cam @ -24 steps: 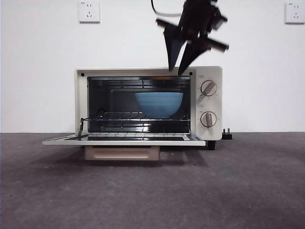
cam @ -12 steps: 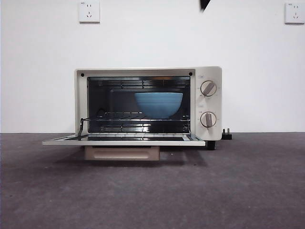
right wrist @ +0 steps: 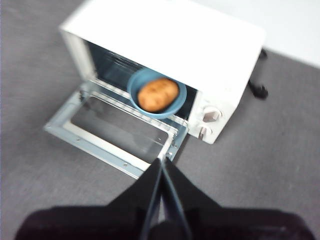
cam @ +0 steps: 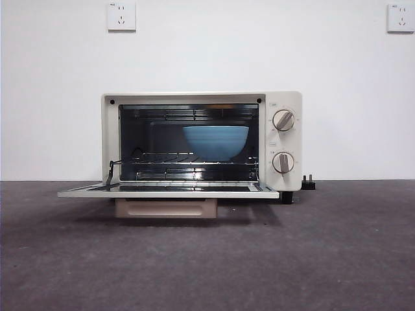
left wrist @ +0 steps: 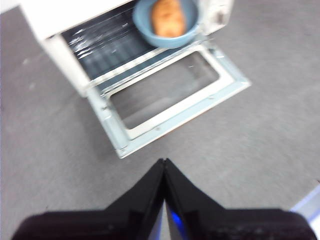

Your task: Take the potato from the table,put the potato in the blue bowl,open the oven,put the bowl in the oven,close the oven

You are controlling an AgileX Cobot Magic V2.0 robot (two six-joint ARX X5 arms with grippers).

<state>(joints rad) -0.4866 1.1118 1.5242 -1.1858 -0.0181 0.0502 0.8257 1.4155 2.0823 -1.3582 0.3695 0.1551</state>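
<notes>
The cream-white oven point(cam: 201, 141) stands on the dark grey table point(cam: 207, 259) with its glass door point(cam: 168, 190) folded down flat. Inside, on the wire rack toward the knob side, sits the blue bowl point(cam: 216, 141). From above, both wrist views show the orange-brown potato point(right wrist: 158, 94) lying in the bowl point(left wrist: 167, 25). My left gripper point(left wrist: 164, 162) hovers high above the table in front of the door, shut and empty. My right gripper point(right wrist: 162, 162) is likewise raised over the door's front edge, shut with nothing in it. Neither arm appears in the front view.
Two round knobs point(cam: 283, 120) sit on the oven's right panel. A black plug point(cam: 309, 183) lies on the table behind the oven's right side. Wall sockets point(cam: 121, 15) hang on the white wall.
The dark gripper that hung above the oven's top right has risen out of the front view. Oven, door and bowl have not moved.
</notes>
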